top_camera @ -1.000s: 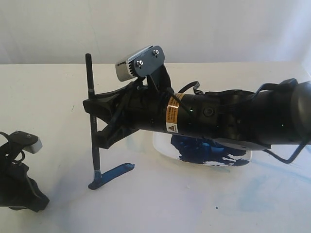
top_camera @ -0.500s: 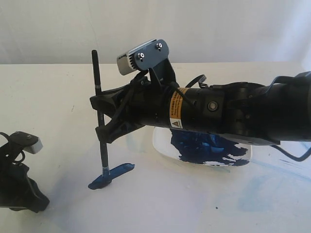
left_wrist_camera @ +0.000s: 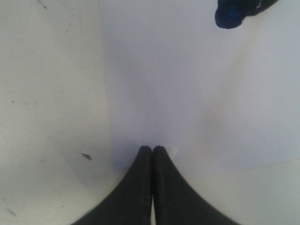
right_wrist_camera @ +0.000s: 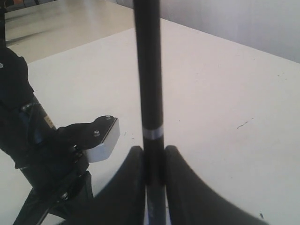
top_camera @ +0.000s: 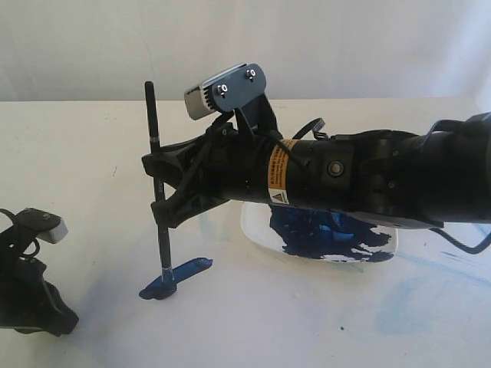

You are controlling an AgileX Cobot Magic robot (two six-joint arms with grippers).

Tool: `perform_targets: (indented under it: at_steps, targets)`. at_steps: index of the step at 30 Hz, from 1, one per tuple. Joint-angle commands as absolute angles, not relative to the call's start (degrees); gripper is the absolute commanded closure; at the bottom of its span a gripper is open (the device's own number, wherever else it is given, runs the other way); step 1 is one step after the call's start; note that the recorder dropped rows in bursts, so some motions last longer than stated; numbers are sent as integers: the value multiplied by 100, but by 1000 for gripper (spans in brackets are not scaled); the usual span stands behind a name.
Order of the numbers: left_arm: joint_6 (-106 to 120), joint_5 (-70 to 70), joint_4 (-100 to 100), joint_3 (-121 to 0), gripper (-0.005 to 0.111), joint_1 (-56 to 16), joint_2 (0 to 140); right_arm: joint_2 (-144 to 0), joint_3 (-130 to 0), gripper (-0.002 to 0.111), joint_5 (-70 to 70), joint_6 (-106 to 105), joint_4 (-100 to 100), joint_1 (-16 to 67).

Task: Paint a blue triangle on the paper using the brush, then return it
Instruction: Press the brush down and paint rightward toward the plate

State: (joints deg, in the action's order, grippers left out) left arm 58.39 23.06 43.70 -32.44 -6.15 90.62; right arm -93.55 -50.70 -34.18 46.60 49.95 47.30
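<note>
**Desk:** What is at centre left of the exterior view?

**Photographer:** The right gripper [top_camera: 159, 192], reaching in from the right edge, clamps the brush [top_camera: 152, 126] around the middle of its black handle. The brush stands almost upright, its top leaning slightly left. Its bristle end is down on the blue triangle [top_camera: 188, 268], a narrow dark wedge at lower centre-left on the paper [top_camera: 261, 318].

**Desk:** Does the right wrist view confirm the grip?

**Photographer:** Yes. Both jaws press against the handle just below a thin pale band.

**Desk:** And the other arm?

**Photographer:** The left gripper [left_wrist_camera: 152, 150] sits in the lower left corner of the exterior view, well apart from the brush. In its own view the jaws are closed tip to tip and empty.

**Desk:** Anything else in frame?

**Photographer:** A white plate [top_camera: 257, 230] smeared with dark blue paint [top_camera: 322, 234] lies right of centre, partly hidden under the arm. Faint light-blue smears [top_camera: 399, 310] mark the lower right, and the cream table [top_camera: 69, 138] fills the upper left.
</note>
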Motion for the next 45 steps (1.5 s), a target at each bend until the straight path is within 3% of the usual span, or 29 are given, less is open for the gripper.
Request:
perform_targets:
  at_steps: [1,45]
  targets:
    - [5853,2477,4358,-3198,107,-666,9098,-9312,-5068,108,-3299,4889,5252,4732]
    - [5853,2510,4358,-3198,107,-666,9098,-8766,-5056,108,-2316,6516,6757,4732]
